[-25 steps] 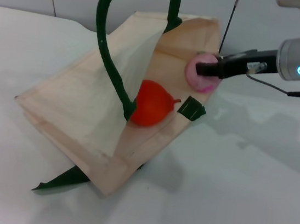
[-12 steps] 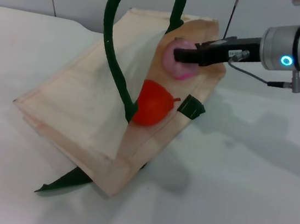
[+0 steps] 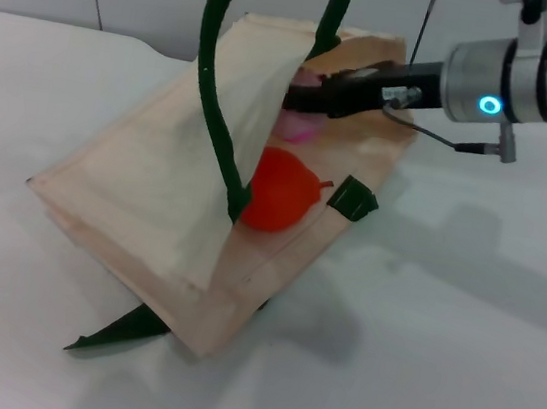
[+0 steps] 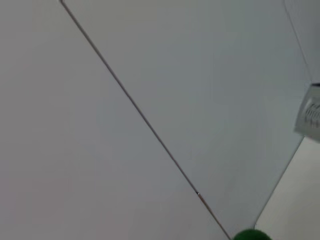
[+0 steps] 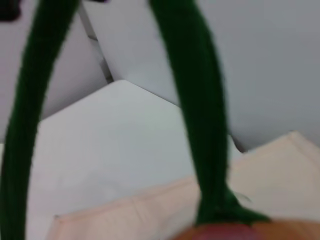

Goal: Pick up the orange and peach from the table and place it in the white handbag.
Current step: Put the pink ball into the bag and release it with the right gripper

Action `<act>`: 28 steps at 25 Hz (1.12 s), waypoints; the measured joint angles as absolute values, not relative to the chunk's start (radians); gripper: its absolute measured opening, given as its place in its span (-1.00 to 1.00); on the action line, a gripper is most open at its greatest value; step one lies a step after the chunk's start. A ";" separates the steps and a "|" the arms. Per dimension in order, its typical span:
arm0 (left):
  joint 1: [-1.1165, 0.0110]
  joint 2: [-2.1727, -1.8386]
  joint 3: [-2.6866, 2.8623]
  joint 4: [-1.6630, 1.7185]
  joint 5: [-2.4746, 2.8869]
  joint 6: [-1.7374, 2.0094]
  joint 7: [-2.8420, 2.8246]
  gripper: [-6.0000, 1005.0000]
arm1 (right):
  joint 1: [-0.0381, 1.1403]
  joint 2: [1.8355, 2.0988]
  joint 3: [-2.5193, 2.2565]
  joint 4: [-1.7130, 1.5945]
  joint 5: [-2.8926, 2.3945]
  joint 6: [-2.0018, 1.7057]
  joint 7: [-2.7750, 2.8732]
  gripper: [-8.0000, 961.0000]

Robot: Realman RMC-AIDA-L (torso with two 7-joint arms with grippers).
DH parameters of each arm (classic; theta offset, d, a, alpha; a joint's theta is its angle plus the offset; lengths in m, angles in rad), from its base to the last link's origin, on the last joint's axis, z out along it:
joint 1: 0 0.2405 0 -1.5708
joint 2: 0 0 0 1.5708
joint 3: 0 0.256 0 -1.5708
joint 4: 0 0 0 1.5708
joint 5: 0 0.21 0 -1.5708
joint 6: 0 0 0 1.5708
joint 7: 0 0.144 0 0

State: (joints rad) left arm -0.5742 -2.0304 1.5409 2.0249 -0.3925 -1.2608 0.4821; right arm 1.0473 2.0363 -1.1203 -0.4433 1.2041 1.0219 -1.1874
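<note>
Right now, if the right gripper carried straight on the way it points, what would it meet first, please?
Probably the bag's lifted front panel: the right gripper, carrying the peach, points into the opening. Depth there is unclear.

Pale pink matte toy peach (image 3: 299, 125) mostly hidden – lifted cream fabric flap of the white tote handbag (image 3: 154, 189) and the right gripper (image 3: 303, 97) cover it. Gripper fingertips lost behind that flap. Dark green loop handles (image 3: 216, 106) cut off at head view's top – left gripper out of frame.
</note>
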 joint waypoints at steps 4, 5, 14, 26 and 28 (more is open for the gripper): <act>-0.582 -2.031 1.548 2.025 -0.393 -1.261 0.482 -0.56 | 1.065 2.034 -1.123 -0.417 1.245 1.019 -1.225 -0.06; -0.583 -2.031 1.548 2.025 -0.393 -1.261 0.482 -0.56 | 1.070 2.034 -1.125 -0.414 1.245 1.017 -1.225 -0.06; -0.587 -2.031 1.551 2.025 -0.394 -1.261 0.482 -0.54 | 1.087 2.035 -1.145 -0.383 1.244 0.962 -1.224 -0.08; -0.593 -2.032 1.565 2.025 -0.393 -1.262 0.482 -0.52 | 1.087 2.036 -1.150 -0.346 1.244 0.899 -1.219 0.40; -0.593 -2.032 1.565 2.025 -0.390 -1.261 0.482 -0.51 | 1.087 2.035 -1.150 -0.343 1.246 0.894 -1.219 0.49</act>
